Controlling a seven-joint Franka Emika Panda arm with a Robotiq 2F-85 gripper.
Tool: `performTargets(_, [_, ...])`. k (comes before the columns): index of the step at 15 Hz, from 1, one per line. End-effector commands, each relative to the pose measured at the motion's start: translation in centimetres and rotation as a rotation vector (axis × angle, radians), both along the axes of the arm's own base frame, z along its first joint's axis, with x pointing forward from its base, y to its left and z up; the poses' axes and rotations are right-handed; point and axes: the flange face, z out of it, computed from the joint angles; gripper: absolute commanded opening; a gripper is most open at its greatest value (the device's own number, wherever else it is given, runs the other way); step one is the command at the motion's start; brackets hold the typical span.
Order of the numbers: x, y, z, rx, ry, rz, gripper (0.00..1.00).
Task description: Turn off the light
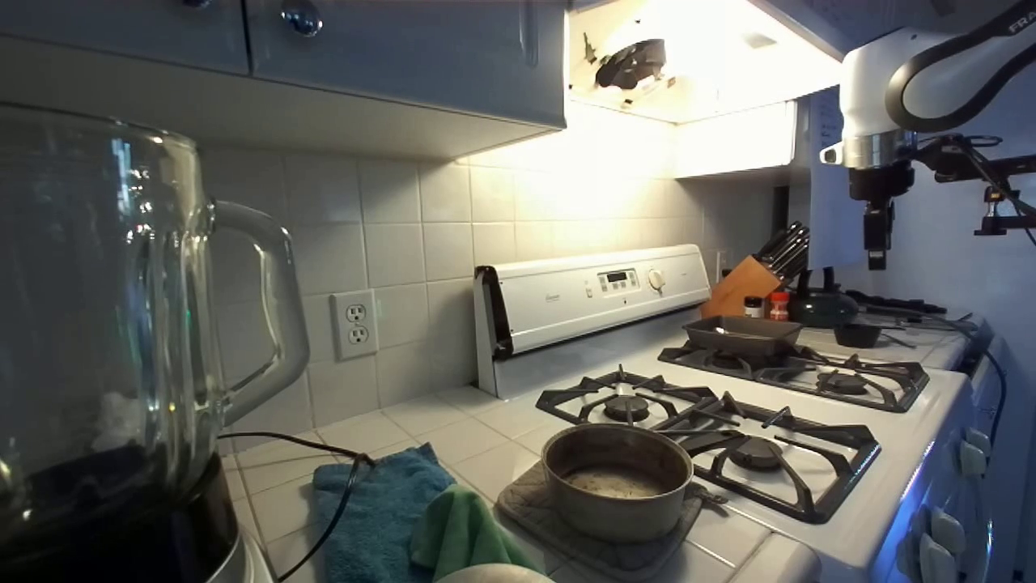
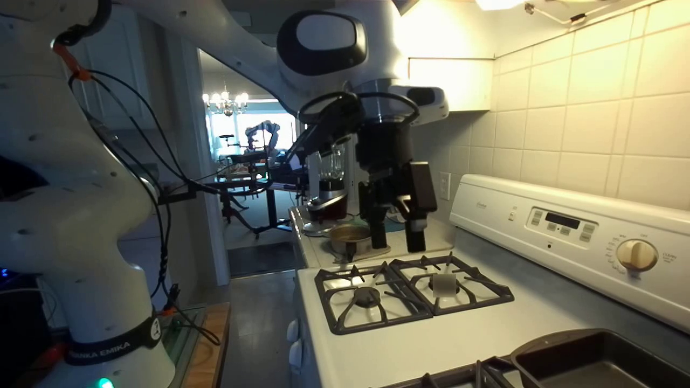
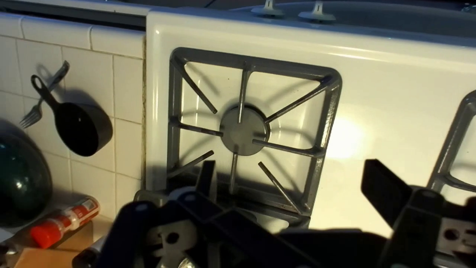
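Note:
The light (image 2: 498, 3) is lit under the range hood and brightens the tiles and the stove. In an exterior view the hood's lit underside (image 1: 720, 57) shows, with a dark fixture on it. A small rocker switch (image 2: 511, 215) is on the stove's white back panel and also shows in an exterior view (image 1: 588, 290); what it controls cannot be told. My gripper (image 2: 397, 242) points down above the stove, below the hood, away from the light. In the wrist view the gripper (image 3: 288, 167) has its fingers wide apart with nothing between them.
Below are burner grates (image 3: 245, 70) on the white stove. A baking pan (image 1: 745, 332), a knife block (image 1: 740, 283) and a dark kettle (image 1: 821, 308) stand toward the far end. A pot (image 1: 619, 486) and a blender (image 1: 121, 324) stand on the near counter. Cabinets (image 1: 405, 57) overhang.

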Motion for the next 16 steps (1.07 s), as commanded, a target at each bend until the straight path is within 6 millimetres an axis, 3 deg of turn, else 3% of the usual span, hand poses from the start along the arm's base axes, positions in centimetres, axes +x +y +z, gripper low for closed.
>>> performTargets(1, [-1.1, 0.1, 2.8, -0.085, -0.038, 0.018, 1.00])
performTargets(10, [-4.7, -2.7, 6.6, 0.019, -0.127, -0.023, 1.00])
performTargets(16, [-6.5, -2.8, 8.4, 0.090, -0.143, 0.055, 1.00])
